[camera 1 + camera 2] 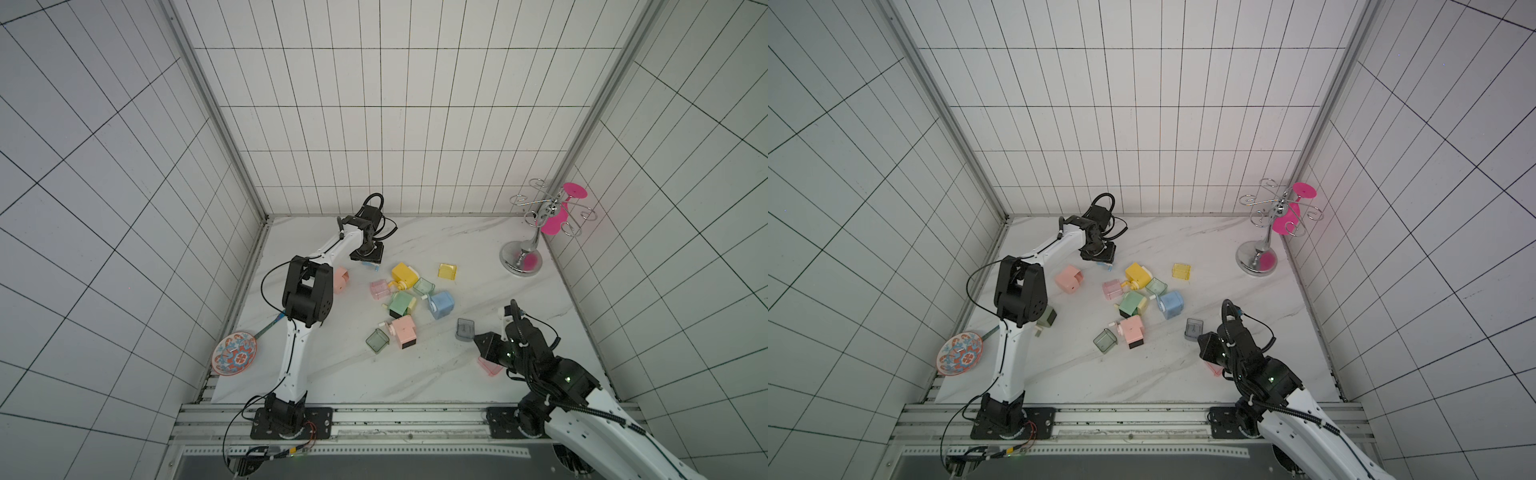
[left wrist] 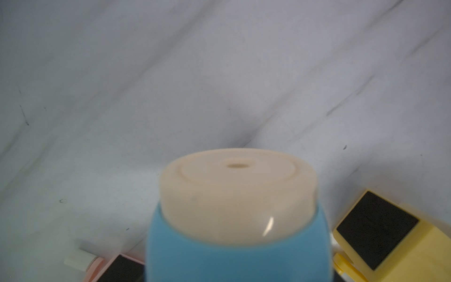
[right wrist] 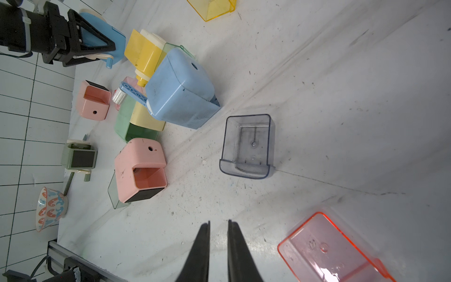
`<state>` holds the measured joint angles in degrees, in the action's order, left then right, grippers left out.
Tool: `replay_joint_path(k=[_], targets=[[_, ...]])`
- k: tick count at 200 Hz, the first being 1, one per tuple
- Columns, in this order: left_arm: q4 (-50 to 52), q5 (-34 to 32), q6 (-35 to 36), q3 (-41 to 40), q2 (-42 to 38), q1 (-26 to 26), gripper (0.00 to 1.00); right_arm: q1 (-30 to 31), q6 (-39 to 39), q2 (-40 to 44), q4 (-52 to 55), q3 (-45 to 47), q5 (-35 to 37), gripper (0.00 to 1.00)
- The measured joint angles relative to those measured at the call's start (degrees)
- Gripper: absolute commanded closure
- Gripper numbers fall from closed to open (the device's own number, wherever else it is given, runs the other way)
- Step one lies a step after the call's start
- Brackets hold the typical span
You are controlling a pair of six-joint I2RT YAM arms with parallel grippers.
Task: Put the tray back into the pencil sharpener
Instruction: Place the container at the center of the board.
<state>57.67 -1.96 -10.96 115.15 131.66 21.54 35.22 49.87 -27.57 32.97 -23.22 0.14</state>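
My left gripper (image 1: 366,257) (image 1: 1099,254) hangs low over the far left of the table, shut on a blue pencil sharpener (image 2: 234,256) (image 3: 97,36) whose cream face (image 2: 238,193) shows low in the left wrist view; its fingers are hidden there. A smoky grey-blue tray (image 3: 247,146) (image 1: 464,329) (image 1: 1192,329) lies empty just ahead of my right gripper (image 3: 219,223) (image 1: 482,345). That gripper's jaws stand a narrow gap apart, holding nothing. A clear red tray (image 3: 327,249) (image 1: 489,368) lies beside it.
Mid-table lies a cluster: yellow (image 1: 404,274), blue (image 1: 441,304), green (image 1: 401,302) and pink (image 1: 404,330) sharpeners, with green (image 1: 377,340) and yellow (image 1: 447,271) trays. Another pink sharpener (image 1: 1068,279) sits left. A glass rack (image 1: 548,216) stands far right, a patterned bowl (image 1: 234,352) at the left edge.
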Motion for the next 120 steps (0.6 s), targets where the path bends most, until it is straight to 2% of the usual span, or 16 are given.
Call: replay_joint_path(k=[59, 101, 120], targets=[[-0.04, -2.8, -2.27, -0.98, 0.39, 0.04, 0.98, 0.0, 0.0, 0.0, -0.28, 0.0, -0.15, 0.82], [-0.04, -4.46, -2.36, -0.98, 1.53, 0.04, 0.81, 0.0, 0.0, 0.0, -0.39, 0.0, -0.31, 0.82], [-0.22, -4.57, -2.38, -1.01, 1.73, 0.04, 0.65, 0.0, 0.0, 0.0, -0.5, 0.0, -0.31, 0.82]])
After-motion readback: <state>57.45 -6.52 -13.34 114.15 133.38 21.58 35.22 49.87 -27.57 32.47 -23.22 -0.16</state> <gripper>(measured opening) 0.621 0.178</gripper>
